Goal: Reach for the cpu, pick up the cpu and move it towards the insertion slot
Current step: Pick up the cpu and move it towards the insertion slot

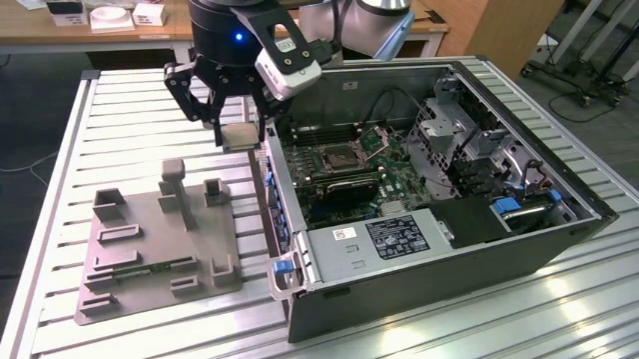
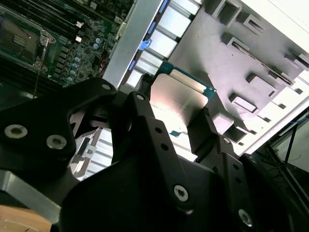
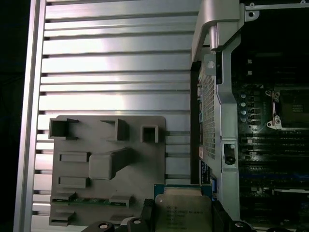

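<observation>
My gripper [image 1: 239, 137] is shut on the cpu [image 1: 241, 134], a small flat square chip with a silvery top, held in the air between two black fingers [image 1: 217, 133]. It hangs above the slatted table just off the open computer case's wall, on the exterior view's left of it. Both wrist views show the cpu [image 2: 181, 94] [image 3: 183, 212] clamped by its edges. The insertion slot [image 1: 337, 155], a dark square socket with its metal plate raised, lies inside the case on the green motherboard, to the exterior view's right of the gripper. The slot [image 2: 19, 41] [image 3: 291, 105] is seen in both wrist views.
A grey plastic tray [image 1: 130, 213] with raised posts and recesses lies on the table at the exterior view's left, and a thin green memory stick [image 1: 150, 269] rests in it. The open computer case [image 1: 450, 247] has tall metal walls. Desks stand behind the table.
</observation>
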`<state>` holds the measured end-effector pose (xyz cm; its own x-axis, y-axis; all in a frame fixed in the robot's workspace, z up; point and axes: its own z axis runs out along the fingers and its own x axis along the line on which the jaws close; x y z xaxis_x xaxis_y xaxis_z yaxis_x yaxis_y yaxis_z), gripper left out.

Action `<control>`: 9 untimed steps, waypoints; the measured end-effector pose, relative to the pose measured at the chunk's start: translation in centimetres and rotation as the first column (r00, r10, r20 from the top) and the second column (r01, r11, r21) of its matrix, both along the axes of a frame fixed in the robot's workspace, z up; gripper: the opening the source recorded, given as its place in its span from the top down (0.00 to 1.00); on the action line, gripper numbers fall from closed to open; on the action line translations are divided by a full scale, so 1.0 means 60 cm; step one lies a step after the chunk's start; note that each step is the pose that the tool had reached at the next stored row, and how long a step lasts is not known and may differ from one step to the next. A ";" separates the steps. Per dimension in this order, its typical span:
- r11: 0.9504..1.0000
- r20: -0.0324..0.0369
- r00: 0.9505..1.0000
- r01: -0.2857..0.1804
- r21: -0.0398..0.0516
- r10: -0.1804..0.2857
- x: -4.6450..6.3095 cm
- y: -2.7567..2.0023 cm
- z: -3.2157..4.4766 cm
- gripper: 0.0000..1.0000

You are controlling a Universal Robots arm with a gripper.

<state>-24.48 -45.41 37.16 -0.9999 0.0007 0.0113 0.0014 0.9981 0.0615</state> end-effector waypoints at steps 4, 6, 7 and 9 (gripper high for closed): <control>1.000 0.000 1.000 0.000 0.000 0.000 0.008 0.0000 -0.001 0.45; 1.000 0.000 1.000 0.000 0.000 0.000 0.012 0.0000 -0.001 0.45; 1.000 0.000 1.000 0.000 0.000 0.000 0.014 0.0000 -0.001 0.45; 1.000 0.000 1.000 0.000 0.000 0.000 0.018 0.0000 -0.002 0.45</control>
